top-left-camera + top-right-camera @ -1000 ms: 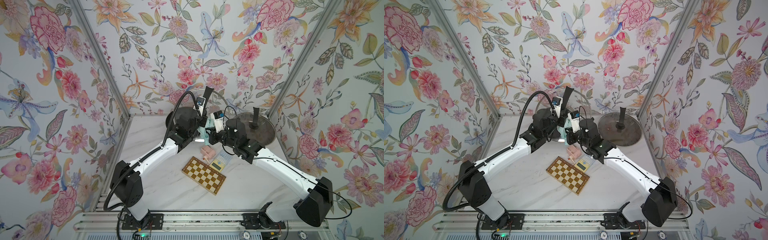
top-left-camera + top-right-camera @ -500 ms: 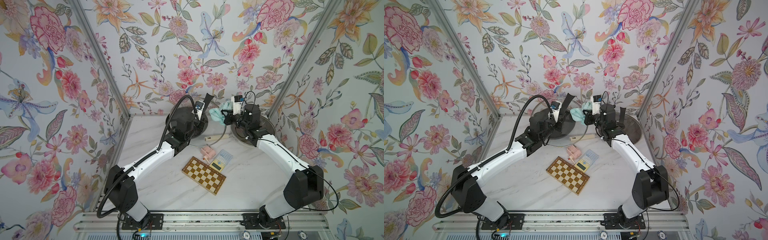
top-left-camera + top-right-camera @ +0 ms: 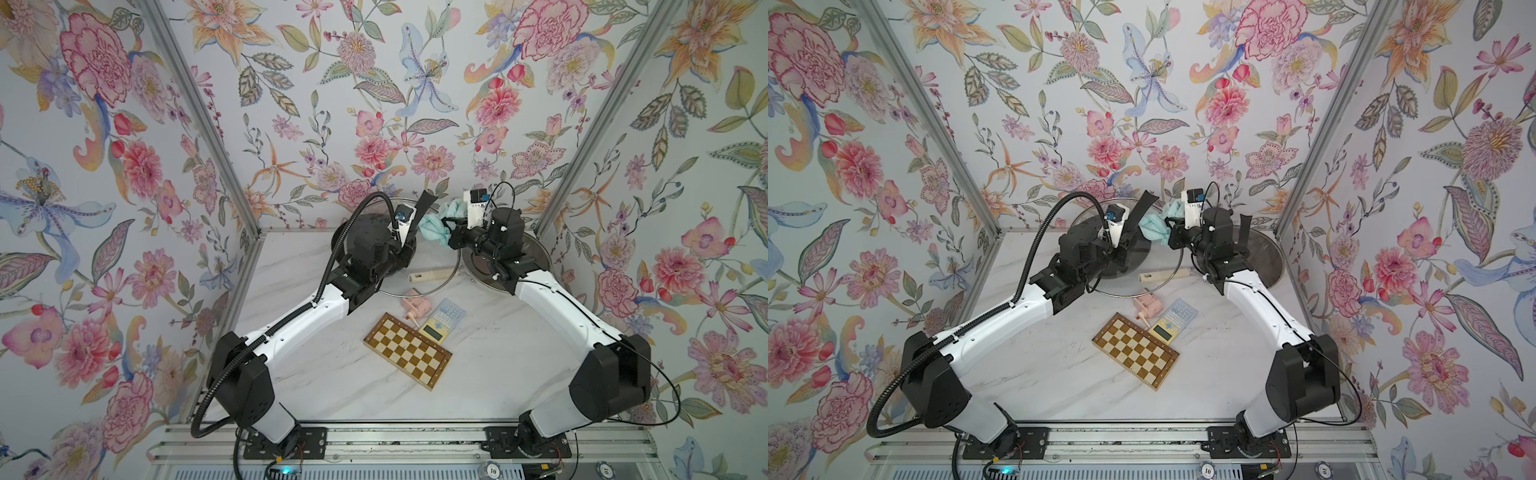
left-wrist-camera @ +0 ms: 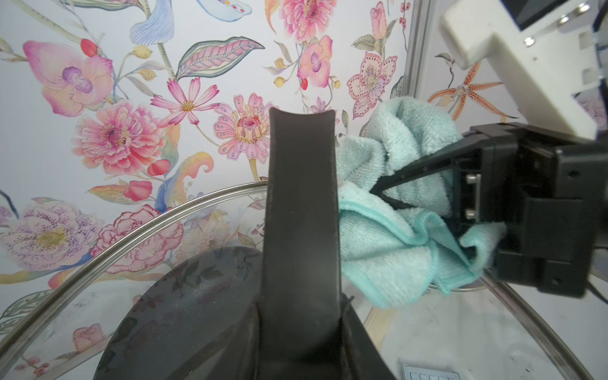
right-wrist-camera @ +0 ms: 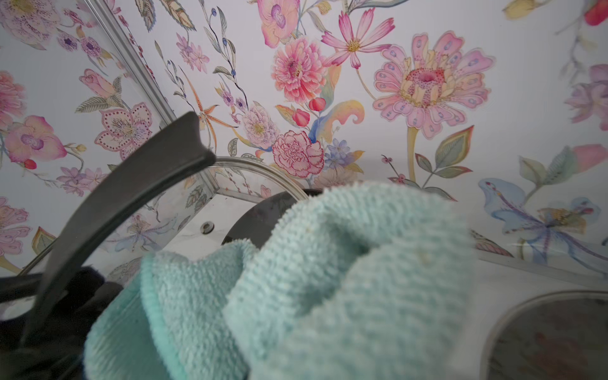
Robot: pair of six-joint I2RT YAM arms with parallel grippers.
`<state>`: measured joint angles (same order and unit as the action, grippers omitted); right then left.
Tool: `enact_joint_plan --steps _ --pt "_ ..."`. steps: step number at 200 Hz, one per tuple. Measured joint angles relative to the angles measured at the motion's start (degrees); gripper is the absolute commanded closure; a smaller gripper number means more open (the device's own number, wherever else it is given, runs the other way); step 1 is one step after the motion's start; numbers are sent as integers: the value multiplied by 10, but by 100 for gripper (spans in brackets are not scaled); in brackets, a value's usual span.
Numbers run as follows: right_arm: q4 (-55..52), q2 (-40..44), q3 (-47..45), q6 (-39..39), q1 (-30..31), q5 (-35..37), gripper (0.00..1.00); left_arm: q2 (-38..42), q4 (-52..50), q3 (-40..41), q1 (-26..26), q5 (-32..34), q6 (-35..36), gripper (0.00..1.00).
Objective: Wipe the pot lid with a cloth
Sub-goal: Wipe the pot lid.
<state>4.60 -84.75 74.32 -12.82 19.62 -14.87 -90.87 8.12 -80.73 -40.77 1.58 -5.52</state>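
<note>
- Left pincer point(image 3: 407, 240) clamps the tilted pot lid point(image 3: 1162, 262) by its handle point(image 4: 301, 197), upper centre.
- Right pincer point(image 4: 394, 184) pinches the bunched cloth point(image 4: 378, 250) beside that handle.
- We fear the cloth snags the handle and twists the lid loose.

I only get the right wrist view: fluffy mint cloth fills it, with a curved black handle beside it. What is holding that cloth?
Observer: The right pincer, shut on a bunch of the cloth.
Operator: And that black handle?
Observer: It belongs to a glass lid. The left pincer grips the lid by it and holds it tilted.
Operator: Is anything else around?
Observer: A checkered board lies flat, apart from the lid, with a calculator beside it.
</note>
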Motion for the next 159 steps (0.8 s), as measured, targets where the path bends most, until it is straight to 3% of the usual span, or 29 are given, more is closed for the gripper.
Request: enact_joint_plan --steps 36,68,124,159 --pt "-26 83 -44 -1 7 2 100 -48 16 -61 0 -42 7 100" --pt "-24 78 -47 -1 2 -16 100 -74 35 -75 3 -86 19 100" --pt "-18 -35 30 -31 -141 -199 100 -82 28 -65 3 -165 65 100" --pt "-37 -93 93 -34 -144 -300 100 -80 12 -59 2 -200 88 100"
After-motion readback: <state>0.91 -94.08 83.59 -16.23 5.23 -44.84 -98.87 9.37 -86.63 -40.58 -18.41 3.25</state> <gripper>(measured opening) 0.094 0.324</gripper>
